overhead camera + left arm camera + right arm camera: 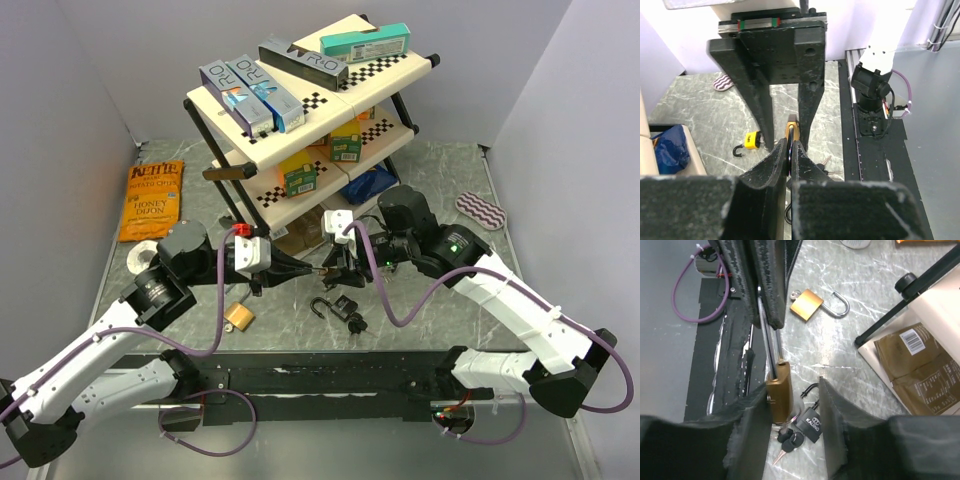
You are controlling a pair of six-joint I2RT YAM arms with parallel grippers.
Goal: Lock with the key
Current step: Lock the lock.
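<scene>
Padlock (777,390) is pinched at its top by left gripper (789,150); its body is set lengthwise between the half-parted jaws of right gripper (792,390).

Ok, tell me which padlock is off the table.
The brown padlock, held by its shackle in the left tool; the gold padlock and the black padlock lie loose on the table.

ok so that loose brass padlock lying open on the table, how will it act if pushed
The loose brass padlock looks like solid metal, so probably rigid and heavy for its size. It lies flat on the smooth tabletop, so it would likely slide, not roll or tip. Its open shackle sticks out sideways and may swing or snag.
</scene>
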